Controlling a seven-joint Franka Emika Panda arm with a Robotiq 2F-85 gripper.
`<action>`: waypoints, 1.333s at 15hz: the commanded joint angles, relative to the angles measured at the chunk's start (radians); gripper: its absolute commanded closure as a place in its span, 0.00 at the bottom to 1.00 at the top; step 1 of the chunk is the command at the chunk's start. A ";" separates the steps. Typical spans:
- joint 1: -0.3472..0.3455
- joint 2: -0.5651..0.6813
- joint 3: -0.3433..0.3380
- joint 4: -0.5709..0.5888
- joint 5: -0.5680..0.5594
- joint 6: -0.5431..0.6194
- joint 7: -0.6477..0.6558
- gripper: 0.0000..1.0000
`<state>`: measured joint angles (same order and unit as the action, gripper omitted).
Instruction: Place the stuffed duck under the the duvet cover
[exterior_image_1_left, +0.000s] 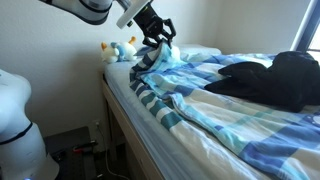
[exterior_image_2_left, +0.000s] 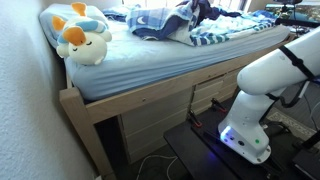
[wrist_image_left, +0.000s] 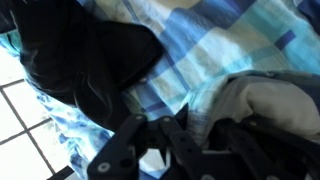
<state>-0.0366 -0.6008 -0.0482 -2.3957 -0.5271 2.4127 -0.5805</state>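
The stuffed duck (exterior_image_2_left: 80, 38) lies at the corner of the worktop (exterior_image_2_left: 140, 62), a bed with a pale blue sheet and a wooden frame. It sits against the wall and is completely uncovered. In an exterior view it (exterior_image_1_left: 120, 50) sits just beyond the bunched edge of the duvet cover (exterior_image_1_left: 230, 115), close to it, though I cannot tell if they touch.

The duck looks light and squashy. It should give under pressure rather than slip, and nothing about it seems breakable. The rounded cream body is the best place to grip, pinched across its middle. The orange head parts are smaller and would likely let it dangle or twist.

The duvet cover spreads in blue and white stripes across most of the mattress. One fold rises in a peak at the tool (exterior_image_1_left: 158, 38), which appears clamped on that fold and is lifting it off the sheet. In the wrist view the tool (wrist_image_left: 188, 142) is crowded by the checked cloth (wrist_image_left: 230, 50), and the gap between its fingers is hard to make out.

A black bundle (exterior_image_1_left: 275, 80) rests on top of the cover further down the bed, and it also shows dark in the wrist view (wrist_image_left: 80, 60). Its weight may hold back how far the cloth can be raised. The cover is limp, so any pocket opened under it will probably collapse once released.
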 joint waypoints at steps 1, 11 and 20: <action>-0.052 -0.039 -0.044 -0.071 -0.059 0.061 0.030 0.97; -0.026 0.017 -0.063 -0.040 -0.017 0.060 0.005 0.97; -0.055 0.148 -0.149 0.108 0.054 0.050 -0.011 0.97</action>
<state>-0.0684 -0.5068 -0.1730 -2.3622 -0.4941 2.4674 -0.5817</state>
